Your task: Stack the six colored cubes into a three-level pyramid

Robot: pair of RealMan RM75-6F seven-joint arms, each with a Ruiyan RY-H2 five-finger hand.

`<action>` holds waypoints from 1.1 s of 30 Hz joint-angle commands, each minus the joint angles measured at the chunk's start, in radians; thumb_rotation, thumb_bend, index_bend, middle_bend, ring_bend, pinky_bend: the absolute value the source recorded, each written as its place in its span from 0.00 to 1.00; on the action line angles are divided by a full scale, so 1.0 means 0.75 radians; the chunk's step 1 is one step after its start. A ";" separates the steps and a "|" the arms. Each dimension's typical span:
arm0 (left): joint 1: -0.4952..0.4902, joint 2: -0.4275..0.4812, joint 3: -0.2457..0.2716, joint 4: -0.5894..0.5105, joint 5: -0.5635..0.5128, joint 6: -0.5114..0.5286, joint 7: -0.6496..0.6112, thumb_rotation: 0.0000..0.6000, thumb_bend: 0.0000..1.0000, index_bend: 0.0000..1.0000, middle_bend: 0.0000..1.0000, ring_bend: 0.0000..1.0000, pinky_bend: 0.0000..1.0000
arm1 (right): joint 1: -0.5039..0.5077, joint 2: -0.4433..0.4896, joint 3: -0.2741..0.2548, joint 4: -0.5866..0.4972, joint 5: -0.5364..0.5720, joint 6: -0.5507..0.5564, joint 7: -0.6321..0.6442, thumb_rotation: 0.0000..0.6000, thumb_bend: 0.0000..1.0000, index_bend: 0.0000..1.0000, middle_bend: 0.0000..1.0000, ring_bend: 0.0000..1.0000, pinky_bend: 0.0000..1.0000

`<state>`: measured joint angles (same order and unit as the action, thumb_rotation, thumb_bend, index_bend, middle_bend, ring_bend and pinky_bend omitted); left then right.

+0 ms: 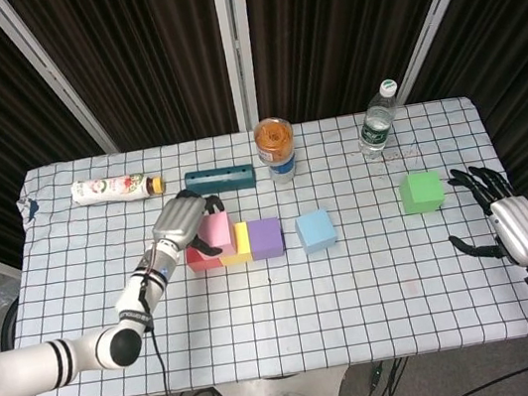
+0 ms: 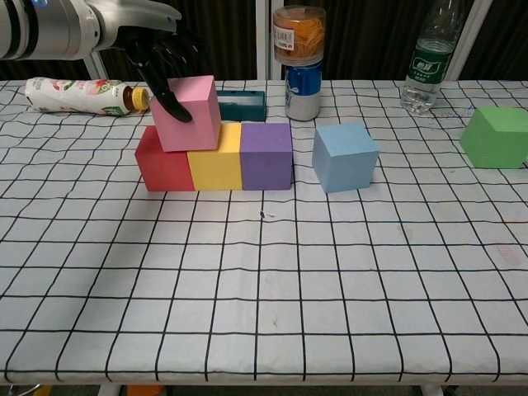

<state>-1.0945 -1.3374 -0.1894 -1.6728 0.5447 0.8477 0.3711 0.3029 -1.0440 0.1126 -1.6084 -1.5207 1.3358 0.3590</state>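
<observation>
A red cube (image 2: 162, 165), a yellow cube (image 2: 214, 161) and a purple cube (image 2: 266, 154) stand touching in a row. My left hand (image 2: 153, 51) grips a pink cube (image 2: 191, 111), tilted slightly, over the seam between red and yellow. In the head view the left hand (image 1: 178, 224) covers the pink cube's (image 1: 215, 230) left side. A blue cube (image 2: 345, 156) sits just right of the row. A green cube (image 2: 495, 136) lies far right. My right hand (image 1: 501, 217) hovers open near the table's right edge, below the green cube (image 1: 421, 191).
Behind the row lie a teal block (image 2: 240, 105), a stacked jar and can (image 2: 299, 58), a bottle on its side (image 2: 74, 95) and an upright water bottle (image 2: 428, 58). The checked cloth (image 2: 264, 297) covers the table.
</observation>
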 commanded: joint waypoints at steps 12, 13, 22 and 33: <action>0.002 -0.003 0.008 0.006 0.016 0.015 0.010 1.00 0.00 0.32 0.41 0.24 0.13 | 0.002 0.001 0.003 -0.002 0.002 -0.004 0.000 1.00 0.18 0.00 0.19 0.01 0.00; 0.002 -0.003 0.009 0.005 0.017 0.015 0.011 1.00 0.00 0.32 0.41 0.24 0.13 | 0.002 0.000 0.004 -0.002 0.002 -0.004 0.000 1.00 0.18 0.00 0.19 0.01 0.00; 0.002 -0.011 0.014 0.016 0.012 0.001 0.008 1.00 0.00 0.31 0.40 0.24 0.13 | -0.003 0.001 0.004 -0.001 0.005 0.000 0.000 1.00 0.18 0.00 0.19 0.01 0.00; -0.005 -0.008 0.026 0.006 -0.012 -0.001 0.030 1.00 0.00 0.18 0.29 0.24 0.13 | -0.003 0.004 0.005 -0.002 0.005 -0.001 0.004 1.00 0.18 0.00 0.19 0.01 0.00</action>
<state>-1.0970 -1.3445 -0.1716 -1.6673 0.5385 0.8483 0.3915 0.3007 -1.0414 0.1166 -1.6097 -1.5169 1.3349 0.3619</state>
